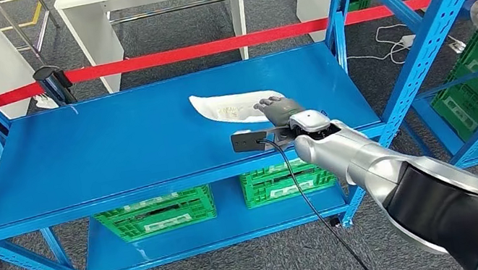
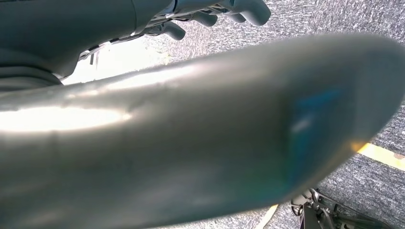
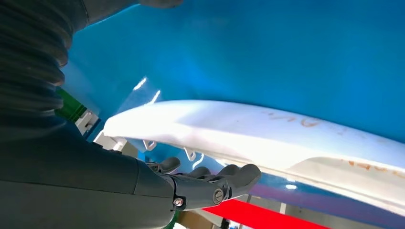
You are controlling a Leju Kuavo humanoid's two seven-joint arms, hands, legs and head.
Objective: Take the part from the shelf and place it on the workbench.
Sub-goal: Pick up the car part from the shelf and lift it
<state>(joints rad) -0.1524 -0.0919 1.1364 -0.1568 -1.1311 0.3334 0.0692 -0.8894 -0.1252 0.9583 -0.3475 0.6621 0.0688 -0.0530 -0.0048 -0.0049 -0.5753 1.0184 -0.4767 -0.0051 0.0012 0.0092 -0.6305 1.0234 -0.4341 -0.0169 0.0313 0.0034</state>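
R hand [image 1: 281, 109] sits at near end of white part [image 1: 235, 105] on blue shelf [image 1: 113, 145], part's long axis running away-left; fingers look apart, grip not yet closed.

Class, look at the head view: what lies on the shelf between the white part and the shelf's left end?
Nothing: from the white part leftwards the blue shelf is bare in the head view.

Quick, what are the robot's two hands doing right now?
Left hand: holding nothing I can see; open.
Right hand: at the white part on the blue shelf; a grip cannot be told.
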